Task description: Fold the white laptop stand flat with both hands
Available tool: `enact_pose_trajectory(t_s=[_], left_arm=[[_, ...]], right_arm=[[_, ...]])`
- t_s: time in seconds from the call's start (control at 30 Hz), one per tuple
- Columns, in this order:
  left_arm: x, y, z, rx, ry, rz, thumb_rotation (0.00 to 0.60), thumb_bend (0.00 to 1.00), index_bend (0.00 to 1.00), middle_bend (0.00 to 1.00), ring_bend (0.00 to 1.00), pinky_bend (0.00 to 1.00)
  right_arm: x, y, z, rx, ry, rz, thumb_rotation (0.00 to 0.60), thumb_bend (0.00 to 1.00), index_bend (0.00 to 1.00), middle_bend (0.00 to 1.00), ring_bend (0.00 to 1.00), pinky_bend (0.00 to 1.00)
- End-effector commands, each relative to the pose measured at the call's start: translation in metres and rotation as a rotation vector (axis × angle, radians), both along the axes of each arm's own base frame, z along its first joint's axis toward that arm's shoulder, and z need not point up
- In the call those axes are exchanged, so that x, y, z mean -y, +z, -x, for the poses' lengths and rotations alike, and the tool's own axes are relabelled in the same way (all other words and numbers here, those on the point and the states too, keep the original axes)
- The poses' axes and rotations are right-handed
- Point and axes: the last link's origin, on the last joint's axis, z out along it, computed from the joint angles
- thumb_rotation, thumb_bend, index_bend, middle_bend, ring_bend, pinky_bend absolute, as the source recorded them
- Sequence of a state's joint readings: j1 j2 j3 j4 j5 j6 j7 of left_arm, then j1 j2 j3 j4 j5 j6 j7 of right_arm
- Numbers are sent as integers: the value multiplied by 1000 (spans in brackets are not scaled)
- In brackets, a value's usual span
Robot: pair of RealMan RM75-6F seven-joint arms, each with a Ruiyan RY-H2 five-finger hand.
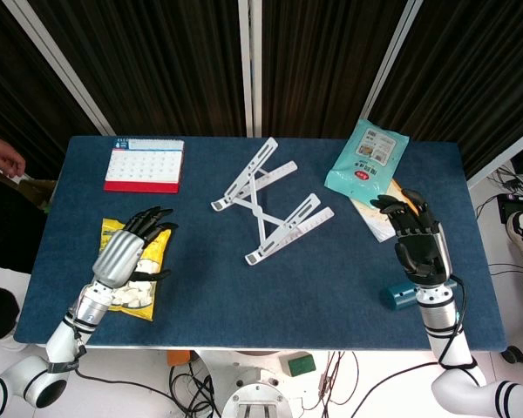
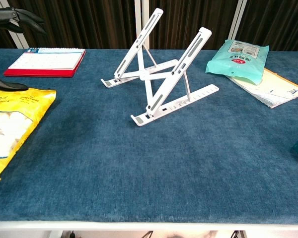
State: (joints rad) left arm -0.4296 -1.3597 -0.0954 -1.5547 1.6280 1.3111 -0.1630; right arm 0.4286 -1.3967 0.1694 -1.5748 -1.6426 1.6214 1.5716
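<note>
The white laptop stand [image 1: 270, 202] is seen unfolded (propped upright, untouched); left hand [image 1: 129, 251] and right hand [image 1: 418, 239] are held empty, fingers loosely spread.

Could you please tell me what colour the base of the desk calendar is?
Red; the desk calendar shows it best in the chest view.

You have bright, even light from overhead in both views, and focus is sharp across the blue felt-covered table [image 1: 244, 296]. Under the white folding plastic laptop stand [image 2: 161, 82] you see only a faint, soft shadow in the chest view. The teal glossy wipes packet [image 1: 367, 157] shows mild glare. The dark pleated curtains [image 1: 157, 61] stay dim behind it.
</note>
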Motion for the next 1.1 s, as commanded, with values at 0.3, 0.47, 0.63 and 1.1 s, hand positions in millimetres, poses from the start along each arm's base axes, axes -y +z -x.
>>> enact_pose_trajectory(t_s=[0.3,0.47,0.63,1.1], left_arm=[[4,7,14,-62,35,-35,600,0,246,103,73,148],[11,25,41,-181,123,-110,600,0,246,103,73,149],[25,44,64,-242,209,-178,600,0,246,103,73,149],[41,59,80,-208,268,-247,600,0,246,103,73,149]], right_arm=[[6,-8,18,-282,-139,-76,600,327,224,331,165,216],[14,-9,46,-738,-331,-171,600,311,134,236,144,215],[23,-5,60,-1047,-397,-183,600,228,99,213,125,206],[96,-88,3,-1261,-267,-333,600,71,54,185,78,155]])
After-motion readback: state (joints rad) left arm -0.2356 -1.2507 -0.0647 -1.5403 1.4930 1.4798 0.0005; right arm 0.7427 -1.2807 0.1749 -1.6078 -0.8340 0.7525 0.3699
